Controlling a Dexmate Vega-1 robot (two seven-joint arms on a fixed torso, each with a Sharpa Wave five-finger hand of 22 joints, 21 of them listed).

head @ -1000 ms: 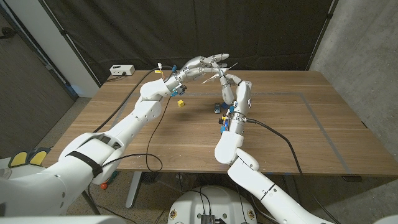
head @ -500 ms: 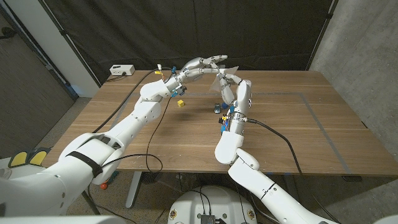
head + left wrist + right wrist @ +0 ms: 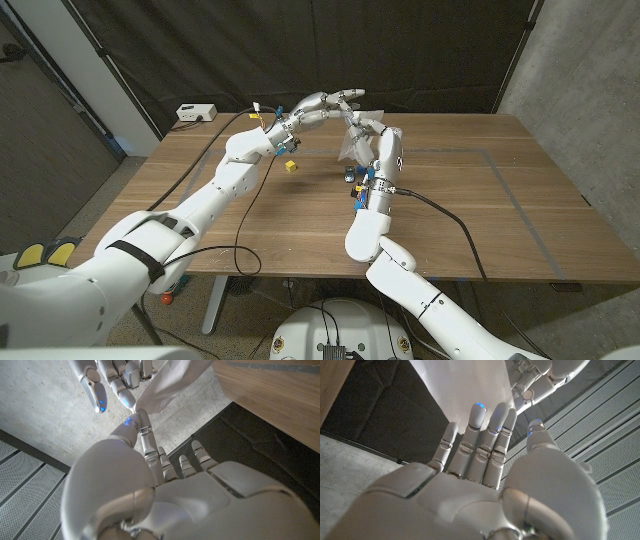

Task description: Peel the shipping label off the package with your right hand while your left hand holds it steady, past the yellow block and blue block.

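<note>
With the package [image 3: 352, 140] lifted above the far middle of the table [image 3: 480, 210], past the yellow block [image 3: 290, 166] and blue block [image 3: 348, 176], my left hand [image 3: 322, 105] pinches its top corner while my right hand [image 3: 370, 135] lies against the sheet, fingers close together. I judge the peel barely begun; next I need a fingertip under the label's edge, though I can't make out the label. Dark curtain behind, concrete wall right.

White package [image 3: 352, 137], yellow block [image 3: 290, 166], blue block [image 3: 348, 176], brown wooden table [image 3: 470, 190].
</note>
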